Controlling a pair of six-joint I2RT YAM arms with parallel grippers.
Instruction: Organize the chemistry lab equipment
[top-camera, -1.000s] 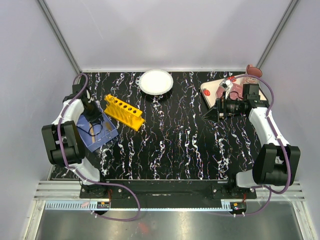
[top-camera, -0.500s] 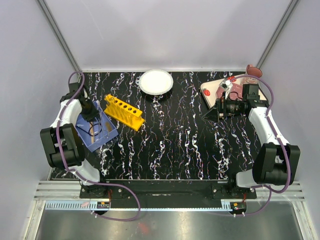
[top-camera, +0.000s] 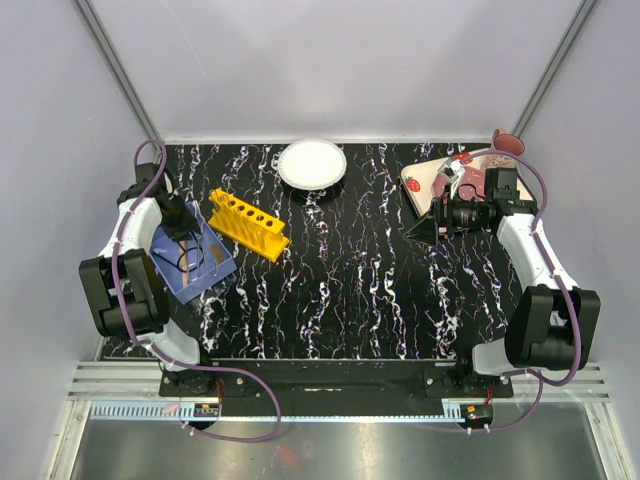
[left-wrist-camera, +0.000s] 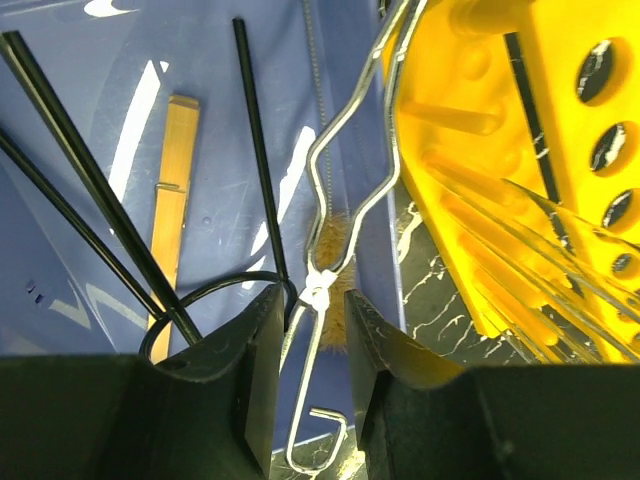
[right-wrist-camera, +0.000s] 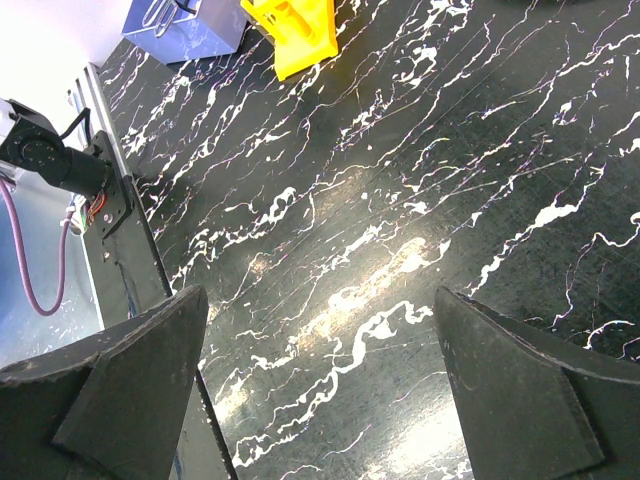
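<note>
top view: the left gripper hangs over the blue tray, beside the yellow rack.

left wrist: its jaws closely flank the pair of metal wire tongs; i cannot tell whether they pinch it. thin dark rods and the pale wooden stick lie alongside.

right wrist: the right gripper is spread wide over the marbled table.

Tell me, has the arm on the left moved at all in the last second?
Yes. The left arm has drifted slightly to the left, away from the yellow rack, which stayed put. Its front end is still over the blue tray.
</note>
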